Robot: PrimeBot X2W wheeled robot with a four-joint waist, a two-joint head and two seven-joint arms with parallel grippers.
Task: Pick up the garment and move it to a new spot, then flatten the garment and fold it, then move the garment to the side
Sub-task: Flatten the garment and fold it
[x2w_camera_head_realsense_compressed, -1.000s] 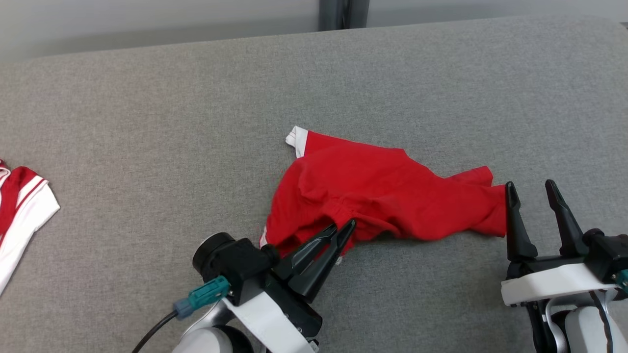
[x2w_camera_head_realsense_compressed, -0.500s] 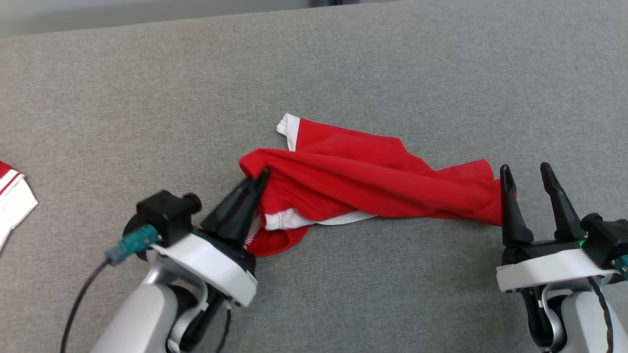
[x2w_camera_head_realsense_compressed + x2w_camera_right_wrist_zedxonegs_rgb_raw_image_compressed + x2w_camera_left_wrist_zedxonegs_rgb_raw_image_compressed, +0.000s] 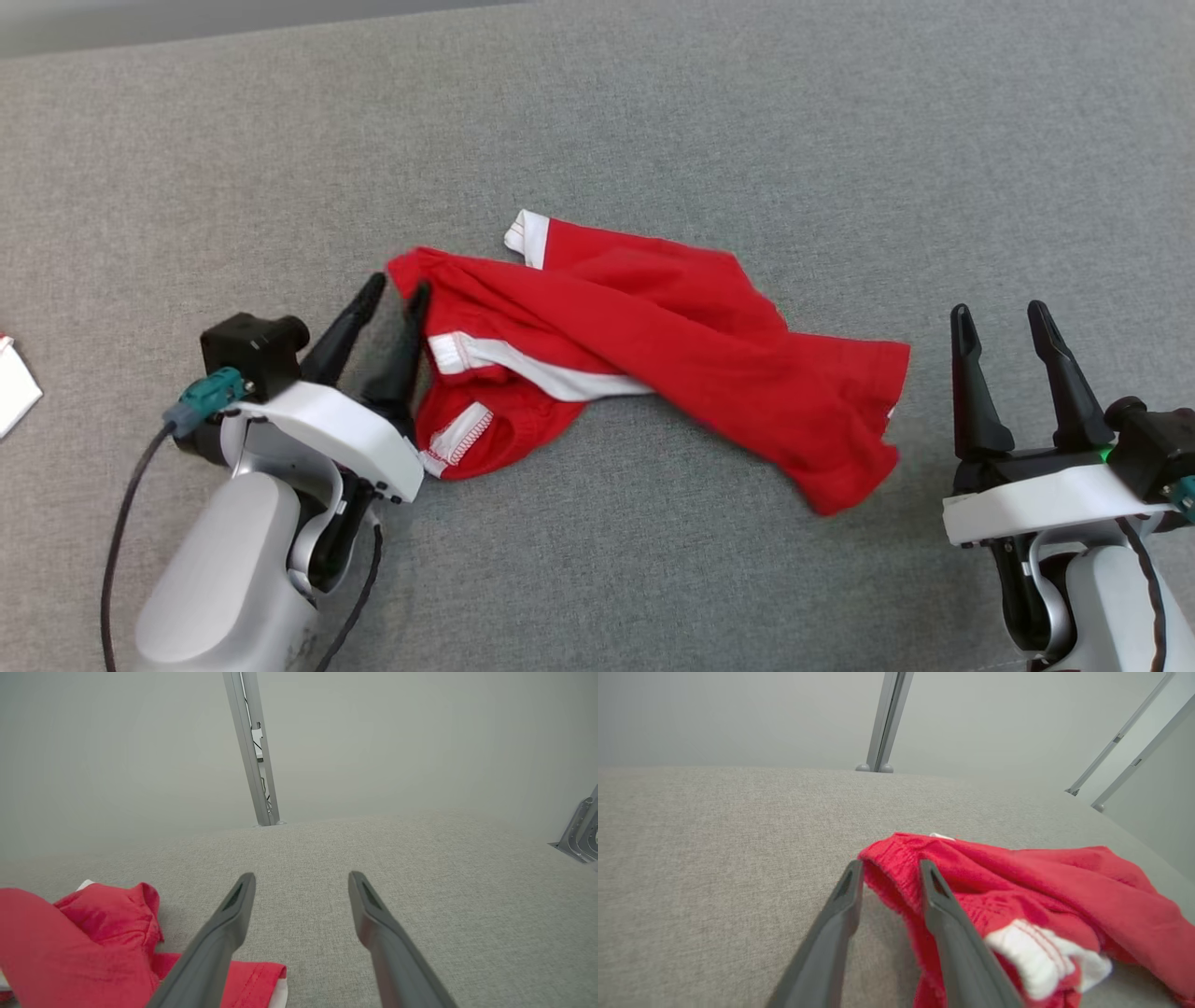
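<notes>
Looking at this red garment (image 3: 653,345), it's soft, light and floppy, lying bunched and twisted mid-way across the grey padded surface (image 3: 653,112), so I reckon it'll sag and fold over itself wherever it's lifted. Left gripper (image 3: 400,283) sits at its left end with jaws parted, cloth rim right by its fingers, nothing pinched. Right gripper (image 3: 998,311) is spread wide just off the right end. I'd grab the thicker white-stitched hem (image 3: 457,431), not the loose middle.
</notes>
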